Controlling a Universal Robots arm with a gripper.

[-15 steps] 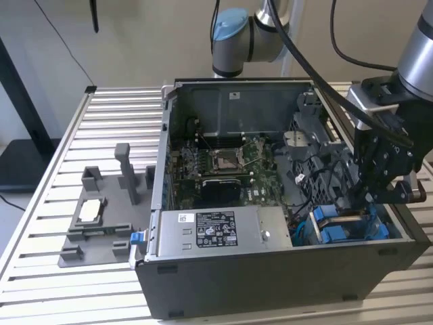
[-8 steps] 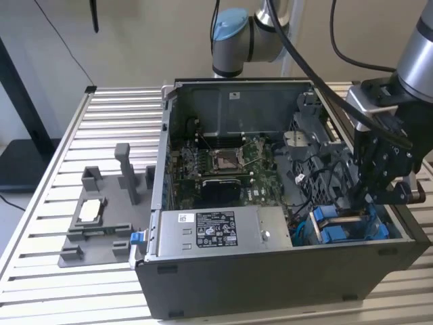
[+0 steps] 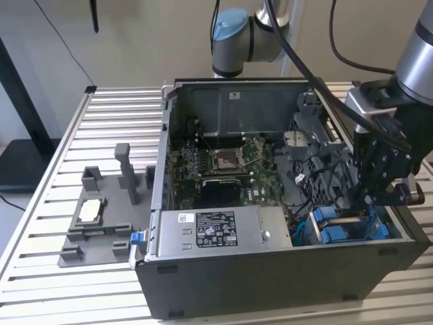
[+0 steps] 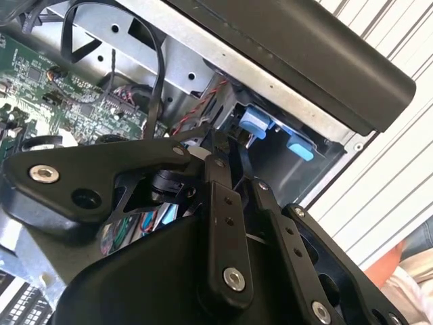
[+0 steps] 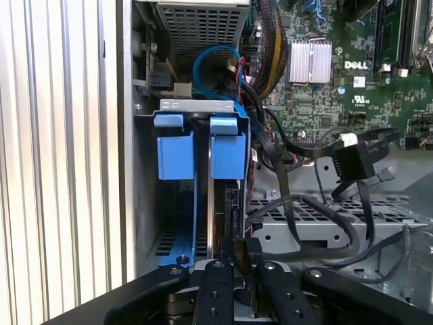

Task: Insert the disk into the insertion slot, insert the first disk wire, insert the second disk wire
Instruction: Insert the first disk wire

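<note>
Black gripper (image 5: 243, 256), jaws almost together and holding nothing discernible, sits at the near end of the disk (image 5: 226, 159), whose long axis runs ahead into the insertion slot (image 5: 196, 105).

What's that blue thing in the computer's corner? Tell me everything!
It is the drive cage: a grey metal frame holding two bright blue plastic pieces side by side, each with a small tab at one end. It sits in a corner of the open computer case, right against its side wall. Black cables run beside it, and the gripper is close at its other end.
</note>
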